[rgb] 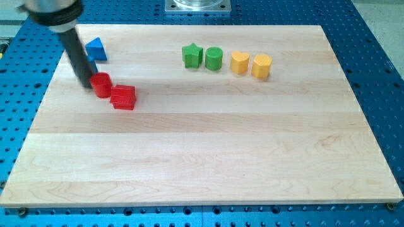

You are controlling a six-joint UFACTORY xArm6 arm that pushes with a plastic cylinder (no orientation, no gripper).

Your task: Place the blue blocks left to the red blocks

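Note:
A blue triangular block (96,49) lies near the board's upper left. Below it a red round block (101,84) touches a red rectangular block (124,98) at its lower right. My dark rod comes down from the view's top left, and my tip (86,83) rests right against the left side of the red round block, just below the blue blocks. I see two blue blocks; most of the lower one is hidden behind the rod.
A green star block (192,55) and a green round block (214,58) sit at the top centre. Two yellow blocks (239,62) (261,65) sit to their right. The wooden board (208,157) lies on a blue perforated table.

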